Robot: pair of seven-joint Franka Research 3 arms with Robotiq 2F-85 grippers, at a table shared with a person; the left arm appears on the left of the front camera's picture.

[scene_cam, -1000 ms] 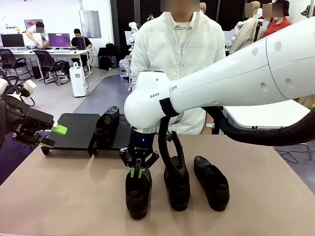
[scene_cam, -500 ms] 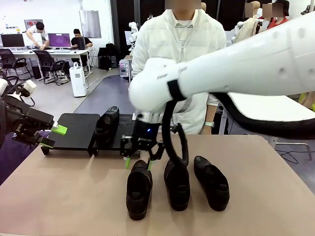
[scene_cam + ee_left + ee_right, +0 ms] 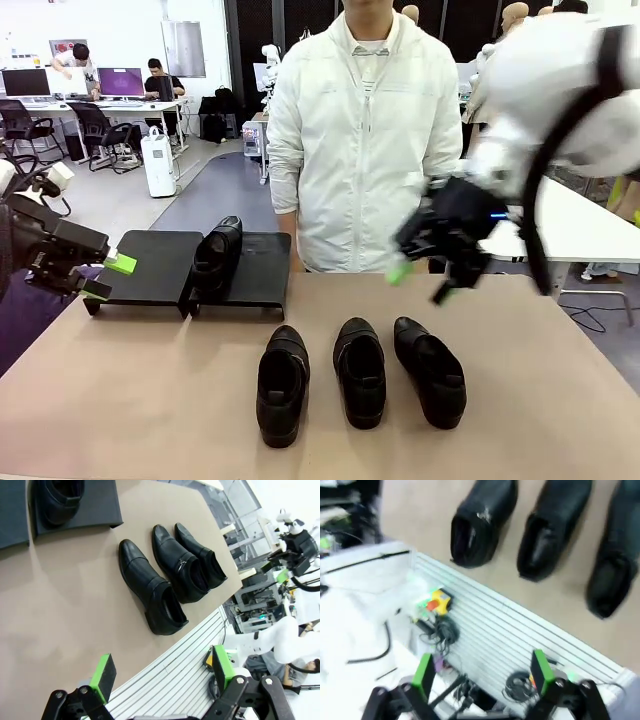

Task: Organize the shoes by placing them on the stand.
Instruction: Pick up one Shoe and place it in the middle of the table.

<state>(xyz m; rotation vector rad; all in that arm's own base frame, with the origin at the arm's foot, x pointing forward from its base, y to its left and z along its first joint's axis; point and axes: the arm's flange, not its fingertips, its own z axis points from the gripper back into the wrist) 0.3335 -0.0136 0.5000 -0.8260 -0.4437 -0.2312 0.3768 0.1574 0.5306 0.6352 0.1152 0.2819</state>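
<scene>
Three black shoes lie side by side on the tan table: the left shoe (image 3: 282,385), the middle shoe (image 3: 360,372) and the right shoe (image 3: 430,372). A further shoe (image 3: 218,255) sits along the left edge of the stand's right black platform (image 3: 155,262) (image 3: 262,268). My right gripper (image 3: 422,280), blurred, hangs open and empty above the table's far right. Its wrist view looks down on the three shoes (image 3: 482,520) (image 3: 552,527) (image 3: 615,555) past the open gripper (image 3: 482,672). At the left edge my left gripper (image 3: 110,277) (image 3: 162,672) stands open, with the shoes (image 3: 150,595) and the stand (image 3: 95,505) beyond it.
A person in a white jacket (image 3: 365,130) stands at the table's far side, behind the shoes. Bare tabletop (image 3: 120,390) spreads in front of the stand. The table's near edge and a slatted base (image 3: 520,630) appear in the right wrist view.
My right gripper opened off the left shoe, rose and swung away to the right. That shoe stays on the table. The left arm has not moved.
</scene>
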